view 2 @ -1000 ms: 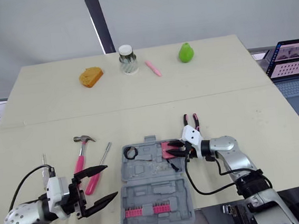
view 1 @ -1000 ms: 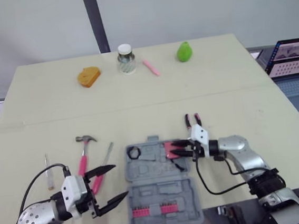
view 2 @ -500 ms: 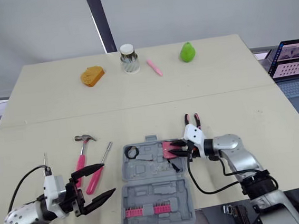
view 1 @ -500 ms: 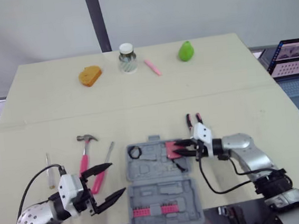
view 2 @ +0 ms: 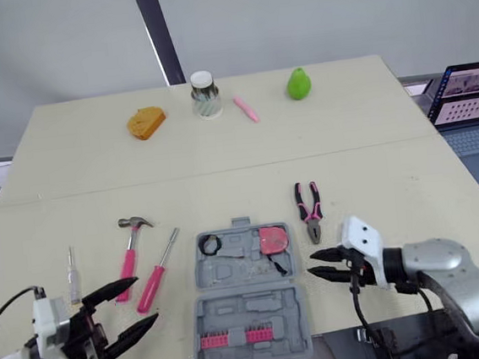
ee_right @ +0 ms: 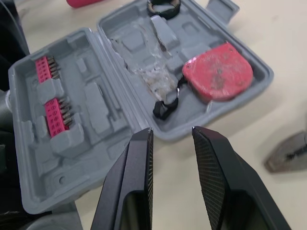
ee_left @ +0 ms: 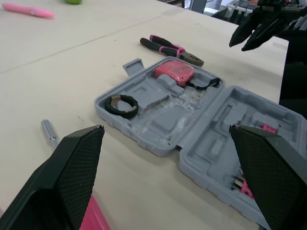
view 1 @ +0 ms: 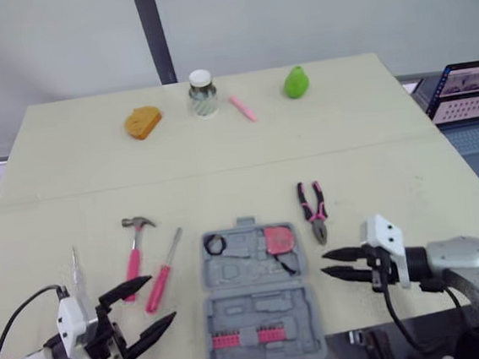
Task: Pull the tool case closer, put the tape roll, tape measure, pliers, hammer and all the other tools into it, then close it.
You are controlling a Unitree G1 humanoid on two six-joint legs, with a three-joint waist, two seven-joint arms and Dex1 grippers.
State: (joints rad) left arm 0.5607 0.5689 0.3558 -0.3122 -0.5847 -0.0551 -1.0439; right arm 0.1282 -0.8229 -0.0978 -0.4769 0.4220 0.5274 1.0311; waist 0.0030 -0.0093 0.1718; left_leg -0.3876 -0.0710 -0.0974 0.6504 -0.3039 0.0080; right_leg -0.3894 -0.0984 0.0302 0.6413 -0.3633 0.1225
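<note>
One open tool case (view 2: 243, 305) at the desk's (view 2: 219, 147) front edge holds one tape roll (view 2: 208, 244) and one tape measure (view 2: 272, 240). One hammer (view 2: 129, 248) and one pliers (view 2: 310, 211) lie outside it. The left gripper (view 2: 146, 299) and the right gripper (view 2: 311, 266) both have fingers apart, empty.

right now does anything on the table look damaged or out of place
The case has a scuffed patch in the middle of its tray, and the tape measure's black strap lies loose across the moulding. At the far edge, a jar, a green pear and a pink stick aren't tools.
</note>
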